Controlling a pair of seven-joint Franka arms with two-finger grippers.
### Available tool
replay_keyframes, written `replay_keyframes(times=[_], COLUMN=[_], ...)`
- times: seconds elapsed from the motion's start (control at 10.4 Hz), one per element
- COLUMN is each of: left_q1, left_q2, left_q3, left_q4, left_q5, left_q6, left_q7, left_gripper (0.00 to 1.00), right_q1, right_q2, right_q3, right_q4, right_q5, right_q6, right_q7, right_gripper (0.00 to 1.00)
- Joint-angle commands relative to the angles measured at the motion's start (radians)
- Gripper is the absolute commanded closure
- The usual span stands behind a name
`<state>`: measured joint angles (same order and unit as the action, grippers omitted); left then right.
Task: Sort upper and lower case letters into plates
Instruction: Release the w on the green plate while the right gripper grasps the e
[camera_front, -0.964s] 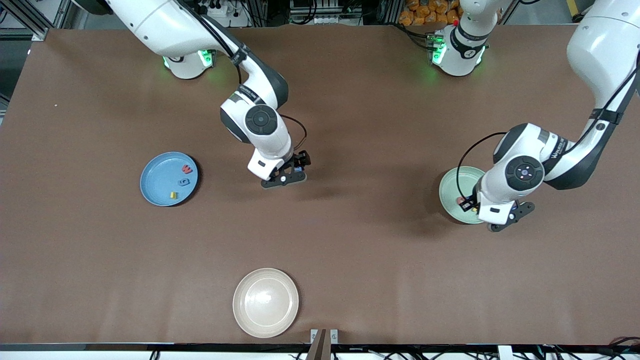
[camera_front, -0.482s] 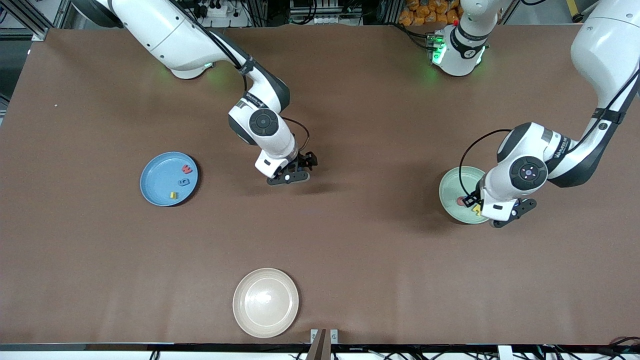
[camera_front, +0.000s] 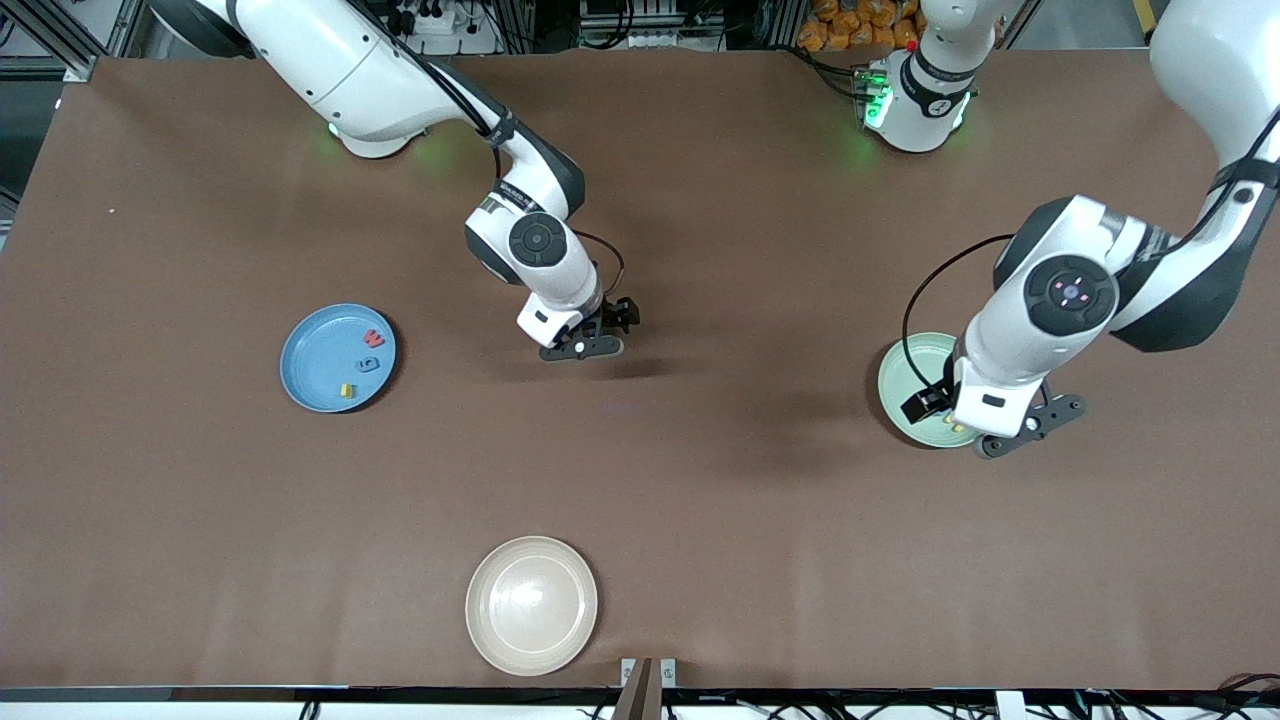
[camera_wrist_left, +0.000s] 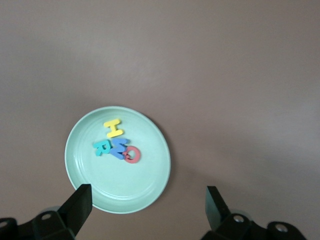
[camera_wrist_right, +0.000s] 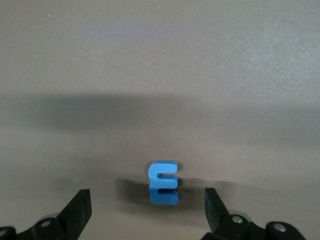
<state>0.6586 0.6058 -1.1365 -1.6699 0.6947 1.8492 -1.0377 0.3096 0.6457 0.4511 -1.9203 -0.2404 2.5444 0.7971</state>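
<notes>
The right gripper (camera_front: 607, 325) hangs low over the bare brown table (camera_front: 700, 480) near its middle, its fingers (camera_wrist_right: 75, 212) spread wide apart and closed on nothing. Between those two fingertips, and a little ahead of them in the right wrist view, a small blue letter (camera_wrist_right: 163, 181) rests on the table surface, touching neither finger, with its shadow spread on the cloth beside it. The left gripper (camera_front: 960, 420) is raised over the mint green plate (camera_front: 905, 385) at the left arm's end of the table, its fingers (camera_wrist_left: 77, 205) also wide apart and empty. In the left wrist view the plate (camera_wrist_left: 145, 192) sits ahead of the fingertips, mostly toward one finger, with a cluster of letters inside it: a yellow letter (camera_wrist_left: 113, 128), a teal letter (camera_wrist_left: 102, 146), a blue one (camera_wrist_left: 118, 148) and a red-pink ring-shaped letter (camera_wrist_left: 132, 155), lying close together and partly overlapping, well clear of both fingers. Toward the right arm's end of the table the blue plate (camera_front: 310, 385) holds three more: a red letter (camera_front: 374, 338), a blue letter (camera_front: 369, 363) and a small yellow letter (camera_front: 346, 390), apart from one another. A cream-white plate (camera_front: 531, 605) lies nearest the front camera, with nothing in it.
</notes>
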Motion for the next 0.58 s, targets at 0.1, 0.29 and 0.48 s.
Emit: replay_keyframes(times=[0.1, 0.29, 0.48], left_q1=[0.013, -0.006, -0.125], left_q2=[-0.015, -0.052, -0.163], left_q3=[-0.049, 0.007, 0.215], left_q4=[0.132, 0.18, 0.22], left_q5=[-0.047, -0.13, -0.313], left_q6=[-0.1, -0.107, -0.11], left_q7=[0.193, 0.321, 0.416], left_gripper=[0.0, 0.0, 0.0], right_q1=[-0.003, -0.003, -0.004], right_q2=[0.029, 0.034, 0.034], right_q3=[0.006, 0.006, 0.006], right_q4=[0.007, 0.009, 0.009], right_q5=[-0.069, -0.073, -0.073], right_q6=[0.02, 0.016, 0.016], right_q7=[0.033, 0.039, 0.048], right_gripper=[0.0, 0.0, 0.03])
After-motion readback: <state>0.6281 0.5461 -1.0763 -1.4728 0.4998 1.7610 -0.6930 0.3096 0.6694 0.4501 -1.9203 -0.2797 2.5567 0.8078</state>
